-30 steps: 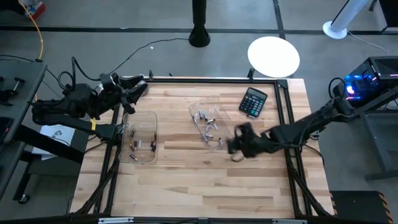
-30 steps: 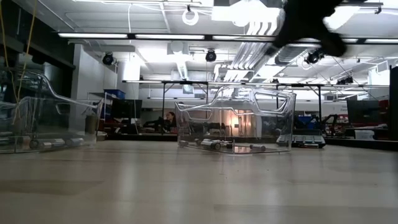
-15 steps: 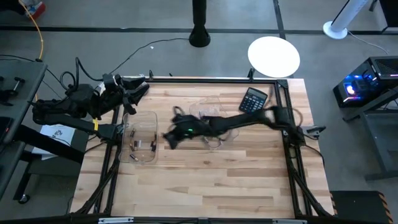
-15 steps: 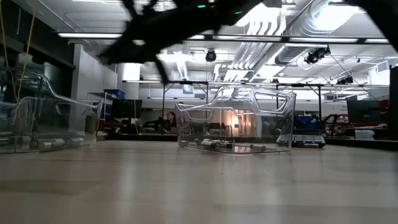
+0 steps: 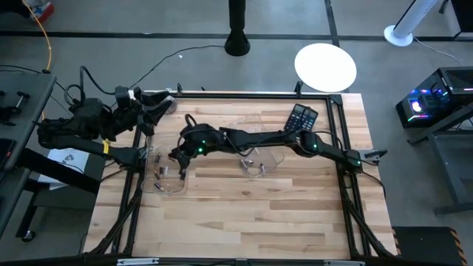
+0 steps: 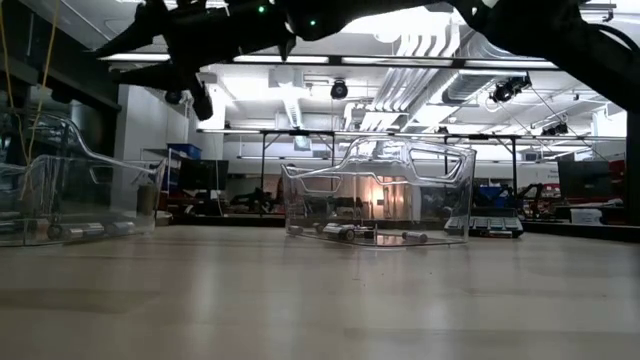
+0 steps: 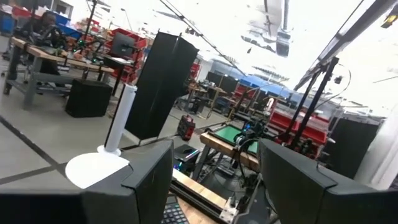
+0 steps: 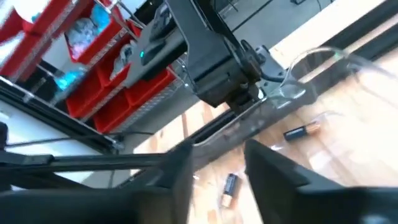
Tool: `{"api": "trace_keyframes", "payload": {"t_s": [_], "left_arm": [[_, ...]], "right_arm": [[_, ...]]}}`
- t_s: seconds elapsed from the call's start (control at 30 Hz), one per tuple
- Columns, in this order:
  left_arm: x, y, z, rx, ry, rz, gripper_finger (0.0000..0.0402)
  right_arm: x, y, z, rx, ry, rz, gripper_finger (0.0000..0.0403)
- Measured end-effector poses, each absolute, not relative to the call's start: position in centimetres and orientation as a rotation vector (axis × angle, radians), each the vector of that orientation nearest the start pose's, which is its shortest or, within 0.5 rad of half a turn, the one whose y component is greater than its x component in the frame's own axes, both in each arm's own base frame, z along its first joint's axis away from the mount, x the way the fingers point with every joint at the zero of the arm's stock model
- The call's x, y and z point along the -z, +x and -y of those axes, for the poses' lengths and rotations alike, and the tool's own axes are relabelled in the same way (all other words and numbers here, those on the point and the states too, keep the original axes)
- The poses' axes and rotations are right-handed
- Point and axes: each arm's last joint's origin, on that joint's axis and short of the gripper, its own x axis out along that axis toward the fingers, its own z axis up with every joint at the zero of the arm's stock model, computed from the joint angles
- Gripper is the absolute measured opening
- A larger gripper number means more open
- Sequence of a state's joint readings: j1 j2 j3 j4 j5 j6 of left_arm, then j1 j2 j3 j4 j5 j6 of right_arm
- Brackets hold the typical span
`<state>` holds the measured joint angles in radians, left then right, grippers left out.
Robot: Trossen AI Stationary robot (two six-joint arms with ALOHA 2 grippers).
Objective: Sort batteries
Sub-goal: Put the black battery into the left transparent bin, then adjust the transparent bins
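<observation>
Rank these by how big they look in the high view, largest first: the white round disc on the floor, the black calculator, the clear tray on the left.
1. white round disc
2. left clear tray, slightly smaller than the disc, and partly hidden by the right arm, so unsure
3. black calculator, clearly smallest

On the wooden table there are two clear plastic trays: one at the left and one in the middle. There is one black calculator, far and to the right. The batteries are too small for an exact count: about six in the left tray and about five or six in the middle tray. There are two robot arms: one at the left, one reaching from the right.
</observation>
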<state>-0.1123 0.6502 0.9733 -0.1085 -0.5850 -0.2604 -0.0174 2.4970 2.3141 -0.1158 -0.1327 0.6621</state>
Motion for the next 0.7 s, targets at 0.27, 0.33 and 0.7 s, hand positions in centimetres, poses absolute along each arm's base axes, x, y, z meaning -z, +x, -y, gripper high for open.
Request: {"api": "trace_keyframes", "payload": {"t_s": [0.27, 0.33, 0.7], "left_arm": [[-41.5, 10.0, -0.1, -0.399, -0.363, 0.241, 0.0225], [-40.7, 9.8, 0.0, -0.395, -0.372, 0.161, 0.0225], [-30.3, 13.0, 1.1, -0.620, -0.515, -0.529, 0.0090]], "right_arm": [[-28.7, 53.4, 3.4, 0.095, 0.449, -0.589, 0.0222], [-29.9, 51.0, 3.8, 0.193, 0.311, -0.732, 0.0221], [-36.5, 38.7, 5.7, 0.551, -0.031, -1.267, 0.0064]]}}
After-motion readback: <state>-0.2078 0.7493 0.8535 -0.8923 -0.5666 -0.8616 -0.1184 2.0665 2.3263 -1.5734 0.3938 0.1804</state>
